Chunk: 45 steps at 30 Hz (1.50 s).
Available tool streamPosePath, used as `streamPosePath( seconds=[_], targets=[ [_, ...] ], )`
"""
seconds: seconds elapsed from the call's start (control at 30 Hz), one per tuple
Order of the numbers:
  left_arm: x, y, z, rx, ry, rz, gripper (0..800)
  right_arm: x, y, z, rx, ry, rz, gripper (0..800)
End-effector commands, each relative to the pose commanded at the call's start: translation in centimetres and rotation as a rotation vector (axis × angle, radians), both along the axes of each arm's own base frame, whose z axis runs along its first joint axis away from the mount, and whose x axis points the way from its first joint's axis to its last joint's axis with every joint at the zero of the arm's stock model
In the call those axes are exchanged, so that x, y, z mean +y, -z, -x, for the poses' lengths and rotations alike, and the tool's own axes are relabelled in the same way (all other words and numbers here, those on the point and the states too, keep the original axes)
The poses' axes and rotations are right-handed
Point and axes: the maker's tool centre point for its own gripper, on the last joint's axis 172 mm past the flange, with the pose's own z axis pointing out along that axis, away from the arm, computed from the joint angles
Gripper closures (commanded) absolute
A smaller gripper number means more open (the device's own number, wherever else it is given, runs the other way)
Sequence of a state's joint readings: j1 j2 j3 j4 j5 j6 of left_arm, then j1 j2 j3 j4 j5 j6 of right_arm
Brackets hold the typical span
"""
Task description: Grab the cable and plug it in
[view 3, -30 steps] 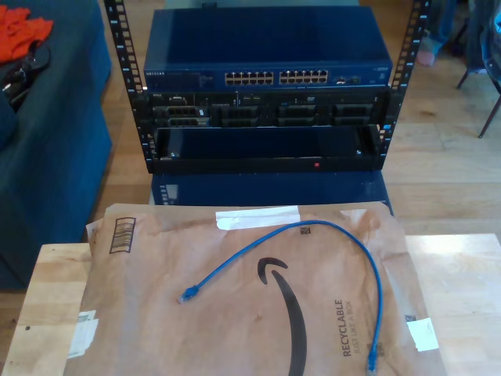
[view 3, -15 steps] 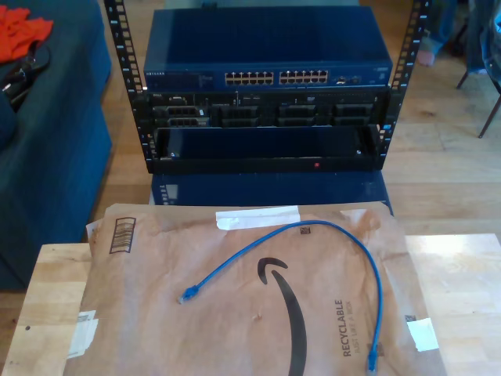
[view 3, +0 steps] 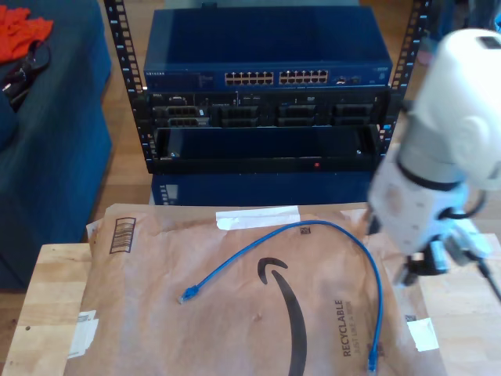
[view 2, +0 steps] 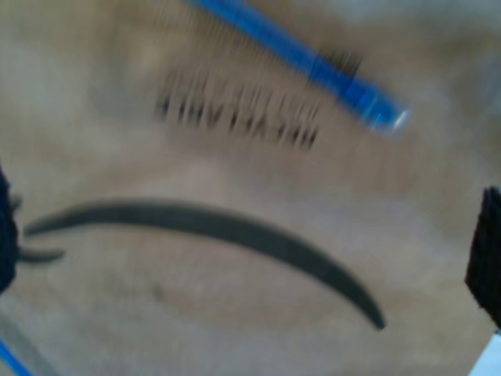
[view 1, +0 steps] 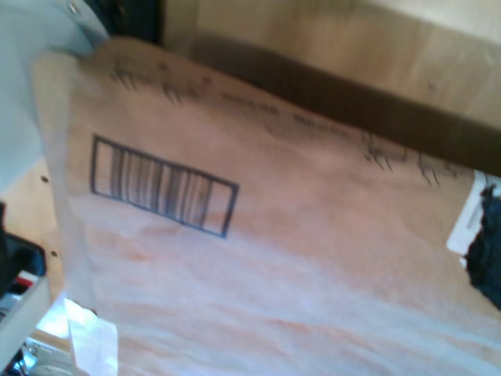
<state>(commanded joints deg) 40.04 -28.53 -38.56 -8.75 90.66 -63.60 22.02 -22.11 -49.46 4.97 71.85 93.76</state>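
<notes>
The cable [view 3: 194, 291] lies in an arc on the brown paper mailer [view 3: 156, 313] — one plug below my second gripper [view 2: 243, 235]. Both grippers are open.

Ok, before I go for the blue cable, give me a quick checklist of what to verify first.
1. Cable free to lift: ok. The cable lies loose in an arc on the paper mailer.
2. Both ends findable: ok. One plug lies mid-mailer, the other plug near the exterior view's bottom edge.
3. My second tool open: ok. Its fingers stand wide apart with nothing between.
4. Second tool centred on the cable: not ok. The cable end sits outside the gap.
5. Free port on the switch: cannot tell. The ports are too small to read.
</notes>
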Motion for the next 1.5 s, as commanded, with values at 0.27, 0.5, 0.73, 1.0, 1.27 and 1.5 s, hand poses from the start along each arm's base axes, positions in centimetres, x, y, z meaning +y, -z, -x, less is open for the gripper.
streamPosePath(
  seconds=[0.27, 0.5, 0.73, 1.0, 1.27, 1.5],
  targets=[
    [-2.5, 0.3, -1.2, 0.015, -0.03, 0.027, 0, 10.5, 3.0, -0.9, -0.06, -0.163, -0.025, 4],
    [-2.4, 1.2, -1.2, 0.039, -0.033, 0.043, 0, 16.0, 7.6, -0.6, -0.052, -0.241, -0.017, 4],
    [-1.8, 3.2, -2.3, 0.049, -0.035, 0.042, 0, 19.0, 12.0, -2.3, -0.072, -0.257, -0.023, 7],
    [-2.5, 3.9, -3.1, 0.057, -0.017, 0.028, 0, 20.2, 15.6, -3.7, -0.037, -0.268, 0.005, 24],
    [-2.6, 4.0, -3.1, 0.062, -0.016, 0.032, 0, 20.8, 16.8, -4.6, -0.032, -0.304, 0.012, 48],
    [-2.7, 4.0, -3.0, 0.062, -0.017, 0.034, 0, 20.9, 16.9, -5.4, -0.049, -0.305, 0.008, 204]
  ],
)
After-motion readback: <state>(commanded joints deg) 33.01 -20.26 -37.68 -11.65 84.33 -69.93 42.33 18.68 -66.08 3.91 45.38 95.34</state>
